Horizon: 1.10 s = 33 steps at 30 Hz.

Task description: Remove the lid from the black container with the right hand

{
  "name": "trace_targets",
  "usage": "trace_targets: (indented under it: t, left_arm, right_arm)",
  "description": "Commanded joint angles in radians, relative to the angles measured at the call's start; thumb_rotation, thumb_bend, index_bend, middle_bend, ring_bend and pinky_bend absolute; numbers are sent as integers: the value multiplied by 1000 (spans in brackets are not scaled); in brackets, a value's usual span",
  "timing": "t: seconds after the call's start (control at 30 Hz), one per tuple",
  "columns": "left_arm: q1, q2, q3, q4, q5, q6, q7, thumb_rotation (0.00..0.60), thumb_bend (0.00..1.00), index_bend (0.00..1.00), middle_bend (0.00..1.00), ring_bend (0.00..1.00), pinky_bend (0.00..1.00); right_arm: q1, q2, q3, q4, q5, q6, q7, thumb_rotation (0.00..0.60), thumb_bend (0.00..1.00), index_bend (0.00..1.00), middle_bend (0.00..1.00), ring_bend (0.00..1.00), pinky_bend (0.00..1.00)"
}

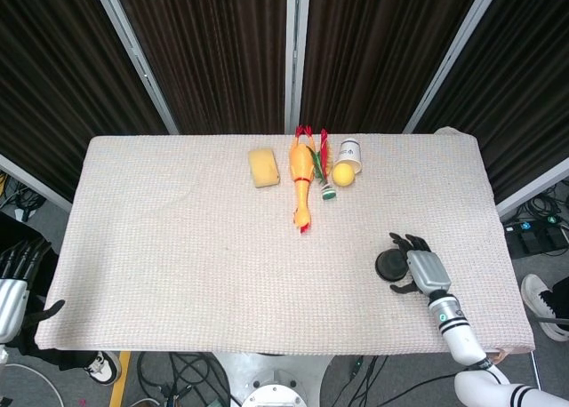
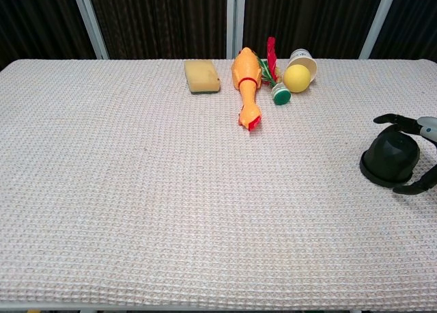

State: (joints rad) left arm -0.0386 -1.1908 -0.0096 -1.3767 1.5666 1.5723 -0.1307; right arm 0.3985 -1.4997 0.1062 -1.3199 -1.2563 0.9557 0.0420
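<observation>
From the head view we see both arms: the right robot hand [image 1: 418,267] at the worktop's [image 1: 178,247] near right, and the left robot hand [image 1: 16,287] off the worktop's left edge, fingers apart and holding nothing. The chest view leaves the left one out and cuts the right robot hand [image 2: 416,152] at the frame edge, but it shows the side profile of the container [image 2: 390,157], a domed black shape with a wider rim at its base.

The container [image 1: 391,264] sits on the near right part of the worktop, well apart from the other things. Our right robot hand is just beside it on its right, fingers spread and curving around it, dark fingertips [image 2: 386,119] behind it and another digit in front. We cannot tell whether they touch it; nothing is lifted.

At the far edge lie a sponge [image 1: 264,167], a rubber chicken [image 1: 301,178], a yellow ball [image 1: 342,174] and a tipped paper cup [image 1: 349,151]; the cup's printing is too small to read.
</observation>
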Motion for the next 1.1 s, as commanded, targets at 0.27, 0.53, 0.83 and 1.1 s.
trace_targets:
  t: [0.27, 0.53, 0.83, 1.1]
  left_arm:
    - [1, -1, -3, 5, -4, 1, -5, 600, 114, 89, 41, 0, 100]
    - [3, 0, -3, 4, -4, 2, -9, 600, 114, 89, 41, 0, 101]
    - [2, -1, -3, 6, -5, -1, -10, 600, 114, 89, 41, 0, 100]
    - [-12, -2, -18, -12, -16, -16, 2, 600, 114, 89, 41, 0, 100]
  right_arm:
    - [3, -1, 0, 6, 10, 1, -2, 600, 42, 8, 177, 0, 0]
    - [7, -6, 0, 11, 18, -3, -7, 600, 48, 8, 209, 0, 0]
    - [13, -6, -1, 14, 24, -11, -10, 600, 59, 8, 221, 0, 0]
    - [17, -10, -1, 14, 26, -12, -16, 600, 69, 8, 233, 0, 0]
